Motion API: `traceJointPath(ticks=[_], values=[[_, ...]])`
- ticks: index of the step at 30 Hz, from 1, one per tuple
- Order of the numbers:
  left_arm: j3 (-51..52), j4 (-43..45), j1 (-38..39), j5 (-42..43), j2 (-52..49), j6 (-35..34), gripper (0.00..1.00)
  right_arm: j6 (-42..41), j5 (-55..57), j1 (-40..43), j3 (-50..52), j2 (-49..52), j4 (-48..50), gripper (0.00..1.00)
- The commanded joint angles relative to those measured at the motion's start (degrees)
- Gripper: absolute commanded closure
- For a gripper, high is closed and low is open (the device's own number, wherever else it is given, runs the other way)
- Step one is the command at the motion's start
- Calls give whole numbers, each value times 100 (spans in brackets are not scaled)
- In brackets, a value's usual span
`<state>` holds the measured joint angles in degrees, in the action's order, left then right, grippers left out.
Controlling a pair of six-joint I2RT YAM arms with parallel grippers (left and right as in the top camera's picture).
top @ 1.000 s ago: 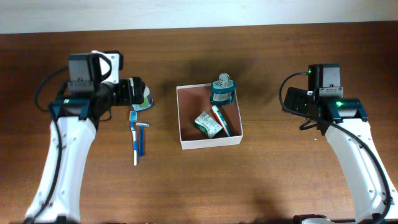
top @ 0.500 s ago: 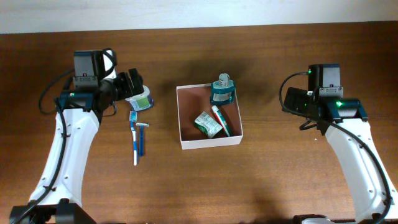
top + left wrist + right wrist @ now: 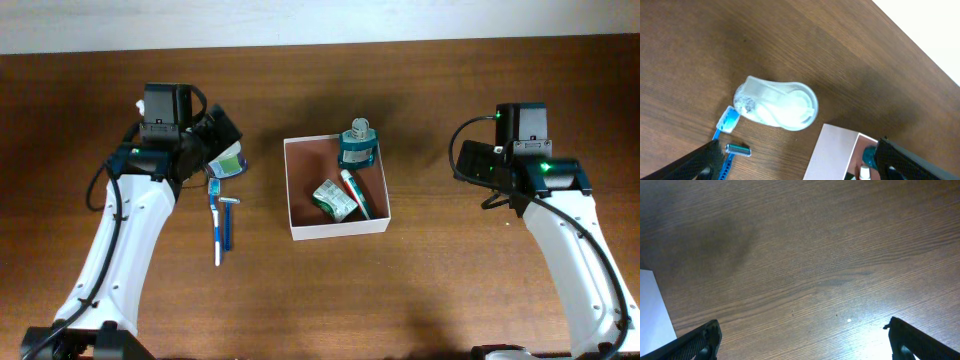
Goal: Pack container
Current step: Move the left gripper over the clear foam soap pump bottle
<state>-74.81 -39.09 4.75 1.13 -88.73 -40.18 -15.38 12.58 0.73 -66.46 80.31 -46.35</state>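
Note:
The container [image 3: 305, 170] is a shallow white-walled box with a reddish-brown bottom at the table's middle. A teal bottle [image 3: 357, 147] stands in its far right corner, with a green-and-white packet [image 3: 332, 198] and a red-and-white tube [image 3: 353, 192] lying inside. A clear, white-filled oval case [image 3: 231, 162] lies left of the box. My left gripper [image 3: 221, 133] is open and empty, just above and behind the case. The left wrist view shows the case [image 3: 777, 103], the box wall [image 3: 832, 155] and my open fingers [image 3: 797, 146]. My right gripper [image 3: 470, 163] is open and empty over bare table [image 3: 802, 325].
A blue toothbrush [image 3: 217, 220] and a blue razor [image 3: 229, 212] lie side by side on the table, below the case and left of the box. The razor head [image 3: 738, 149] shows in the left wrist view. The box corner [image 3: 652, 310] shows at the right wrist view's left edge.
My left gripper has turned almost in place above the clear case, which stays on the table. The right arm has not moved.

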Motion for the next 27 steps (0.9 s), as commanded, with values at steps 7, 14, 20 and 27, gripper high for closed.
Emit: traceJointPath(ticks=[7, 14, 20, 27], values=[[-131, 0, 170, -750, -96, -970, 7, -7, 7, 31, -63, -17, 2, 1], [-131, 140, 564, -1113, -306, -415, 15, -7, 7, 31, -63, -17, 4, 1], [-129, 70, 649, -1685, -481, -151, 15, -7, 9, 31, -63, -17, 2, 1], [-129, 173, 651, -1853, -787, -28, 15, -7, 7, 31, -63, -17, 4, 1]])
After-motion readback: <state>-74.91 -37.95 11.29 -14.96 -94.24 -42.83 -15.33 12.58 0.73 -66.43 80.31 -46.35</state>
